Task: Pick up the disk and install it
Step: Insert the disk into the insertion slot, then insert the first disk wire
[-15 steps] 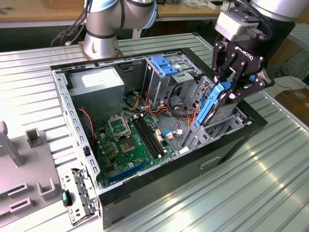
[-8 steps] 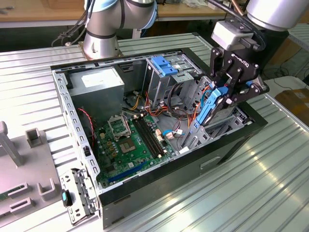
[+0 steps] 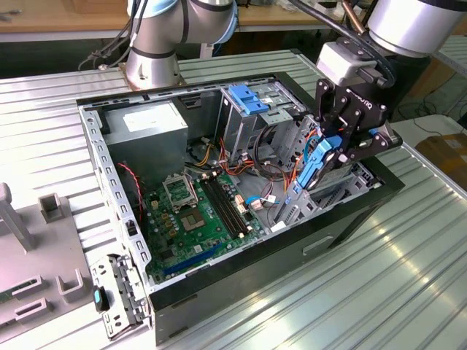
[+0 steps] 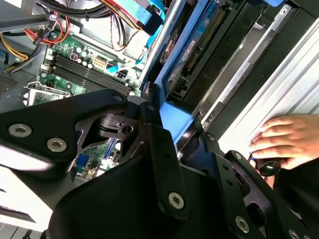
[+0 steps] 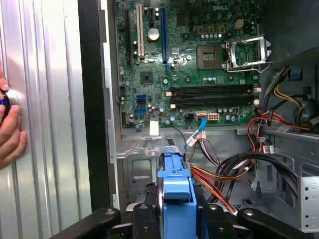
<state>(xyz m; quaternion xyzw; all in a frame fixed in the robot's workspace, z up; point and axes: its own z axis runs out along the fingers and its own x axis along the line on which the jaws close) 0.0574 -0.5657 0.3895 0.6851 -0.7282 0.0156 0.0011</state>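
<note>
My gripper [image 3: 337,146] is shut on the disk [image 3: 318,165], clamping it between the black fingers [image 3: 349,130]. The disk stands on edge and tilted, its blue plastic rail showing, just above the metal drive bay [image 3: 321,191] at the exterior view's right end of the open computer case [image 3: 241,281]. In the first wrist view the blue rail of the disk [image 5: 174,196] sits between my fingers [image 5: 143,219], over the bay's metal frame [image 5: 134,159]. In the second wrist view the disk [image 4: 185,55] runs away from my gripper [image 4: 177,130] alongside the case's black wall.
The green motherboard [image 3: 198,217] lies on the case floor, with loose red, yellow and black cables [image 5: 234,174] beside the bay. A grey power-supply box [image 3: 149,125] and a blue latch plate [image 3: 248,98] sit at the back. A person's hand [image 4: 288,140] rests on the ribbed table [image 3: 408,270].
</note>
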